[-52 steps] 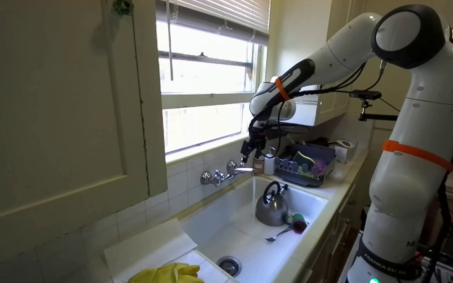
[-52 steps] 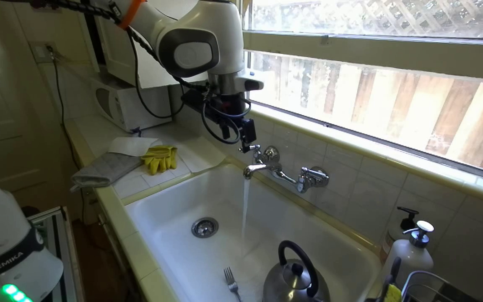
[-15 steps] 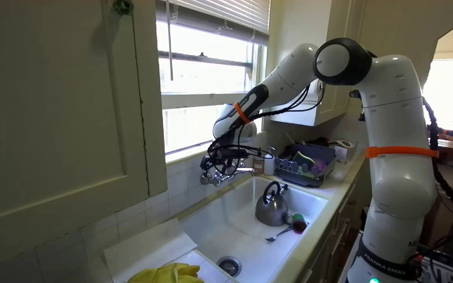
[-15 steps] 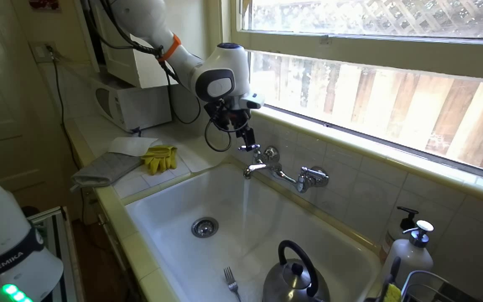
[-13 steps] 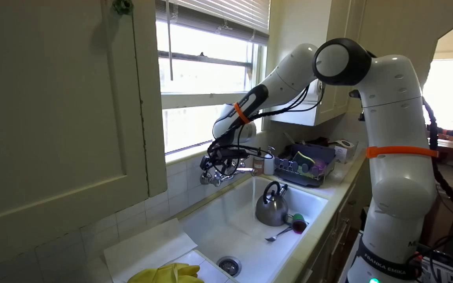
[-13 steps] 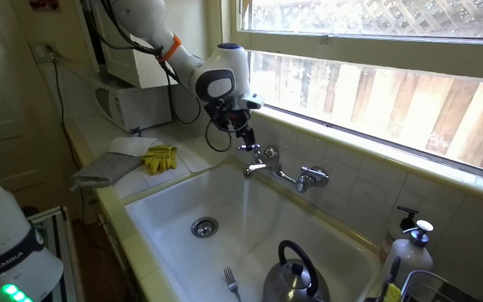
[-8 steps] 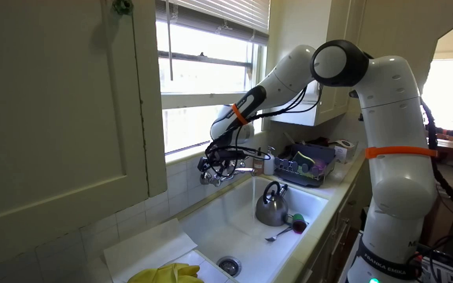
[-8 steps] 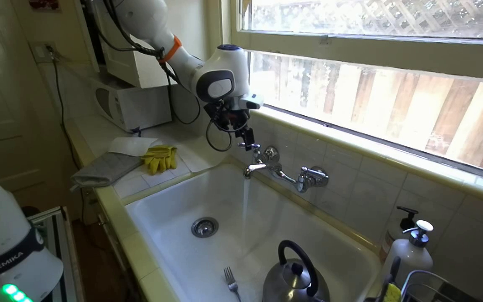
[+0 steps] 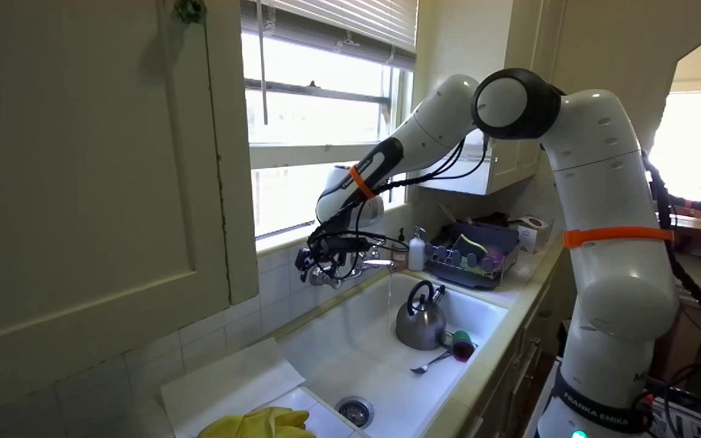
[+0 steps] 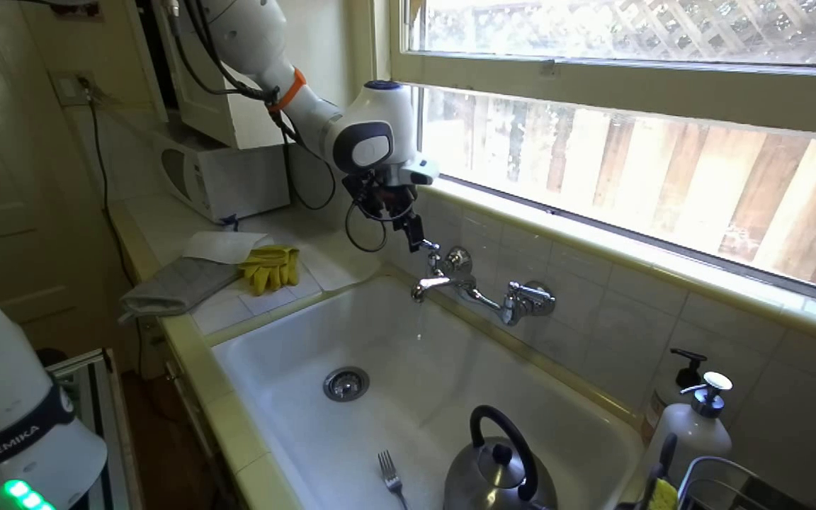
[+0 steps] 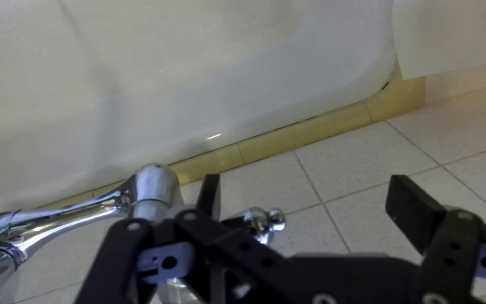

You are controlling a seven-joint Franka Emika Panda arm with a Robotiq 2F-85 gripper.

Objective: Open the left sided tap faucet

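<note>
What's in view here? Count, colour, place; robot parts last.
sink: one, white, in counter
faucet: one, chrome, above sink
left tap: one, chrome, faucet's left end
right tap: one, chrome, faucet's right end
water trickle: one, clear, under faucet
drain: one, silver, sink floor
kettle: one, silver and black, sink
fork: one, silver, sink
cup: one, green and maroon, sink
gloves: count unclear, yellow, counter
cloth: one, grey, counter
sheets: at least two, white, counter
rack: one, dark grey, counter
pump bottles: two, white and brownish, near rack
appliance: one, white, counter
window: one, pale-framed, above faucet
blind: one, pale, window top
cabinets: several, cream, beside window
arm: one, white, beside counter
jaws: one pair, black, open, by left tap
</note>
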